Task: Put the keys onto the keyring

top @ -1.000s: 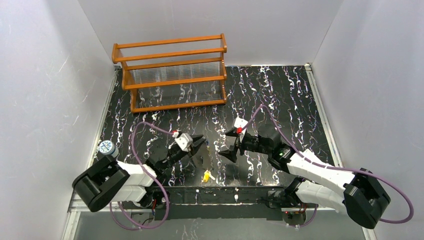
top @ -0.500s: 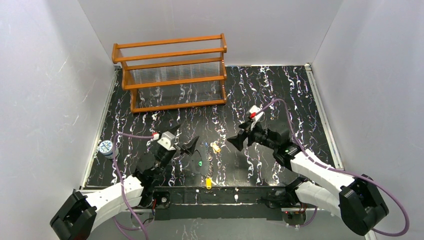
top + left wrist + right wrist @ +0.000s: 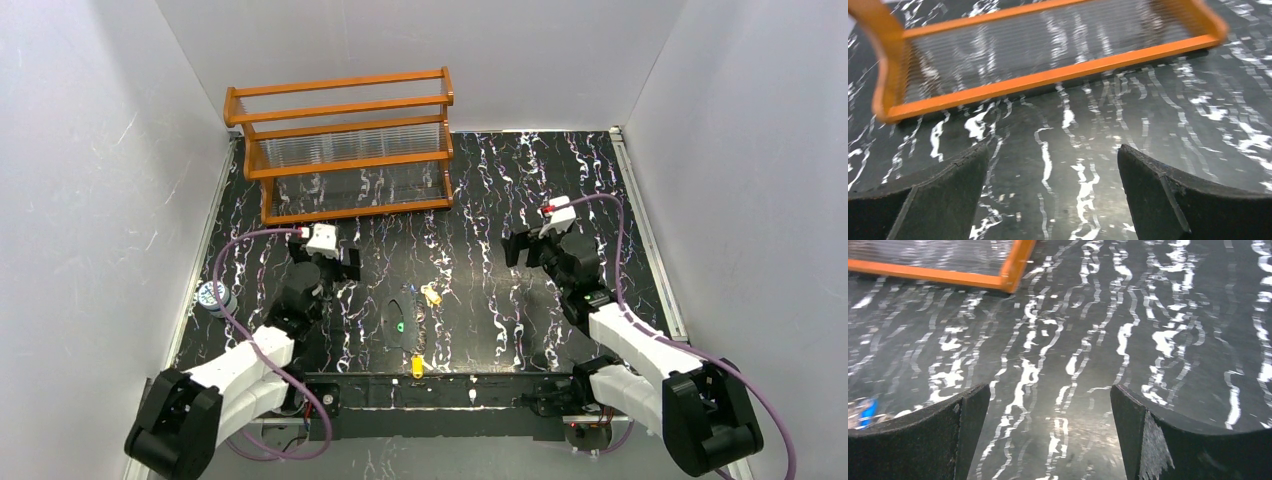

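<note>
The left tool (image 3: 324, 260) is spread wide with nothing between its jaws, poised over the counter (image 3: 500, 180) a little in front of the orange rack (image 3: 340, 150). In its own wrist view the left tool (image 3: 1053, 165) shows two dark fingers (image 3: 938, 195) far apart. Only the black, white-streaked counter (image 3: 1068, 150) lies between them, and the rack's lower rail (image 3: 1048, 75) crosses ahead. The right tool (image 3: 540, 246) is spread just as wide and is also empty, off to the right side of the counter. From its wrist the right tool (image 3: 1048, 400) frames bare counter (image 3: 1073, 340), with a corner of the rack (image 3: 1013, 270) at the upper left. A blurred blue speck (image 3: 867, 412) sits at the left edge, too unclear to name.

The keys lie loose on the counter between the two arms, well apart from both tools: an orange-yellow key (image 3: 431, 294), a green key (image 3: 400, 326) and a yellow key (image 3: 416, 366), the last nearest the arm bases. The keyring (image 3: 390, 312), a thin oval loop, lies flat just left of the orange-yellow key. The green key is at its near end; whether that key is threaded on it cannot be told
</note>
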`<state>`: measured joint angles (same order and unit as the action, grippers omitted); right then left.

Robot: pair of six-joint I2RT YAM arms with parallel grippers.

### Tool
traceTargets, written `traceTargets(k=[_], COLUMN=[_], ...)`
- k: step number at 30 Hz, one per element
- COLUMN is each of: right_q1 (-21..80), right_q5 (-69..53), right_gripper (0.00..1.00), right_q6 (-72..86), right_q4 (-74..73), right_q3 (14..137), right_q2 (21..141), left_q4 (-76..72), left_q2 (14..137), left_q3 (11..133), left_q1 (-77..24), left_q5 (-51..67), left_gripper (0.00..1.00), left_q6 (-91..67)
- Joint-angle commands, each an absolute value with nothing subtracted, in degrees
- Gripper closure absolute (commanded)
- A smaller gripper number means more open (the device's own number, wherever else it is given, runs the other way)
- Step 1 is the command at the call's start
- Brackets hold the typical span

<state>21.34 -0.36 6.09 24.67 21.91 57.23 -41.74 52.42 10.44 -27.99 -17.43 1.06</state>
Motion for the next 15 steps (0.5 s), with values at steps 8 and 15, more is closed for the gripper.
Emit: traceTargets(k=[8,15], right_q1=[20.59,15.75], right_q5=[20.01,19.04], right_gripper=[0.01,0.01], right_q6=[-1.23,-0.58], right_q4=[47.6,61.15], right_q3=[14.68,11.76], right_q2=[67.19,78.92], left_q4=[-56.88,-64.4], left_q2=[77.69,87.79], left_q3=[12.8,14.93], left_q1=[-9.45,-4.63], left_q5=[-9.77,-6.71], left_gripper=[0.01,0.02], left_q6=[0.51,0.54])
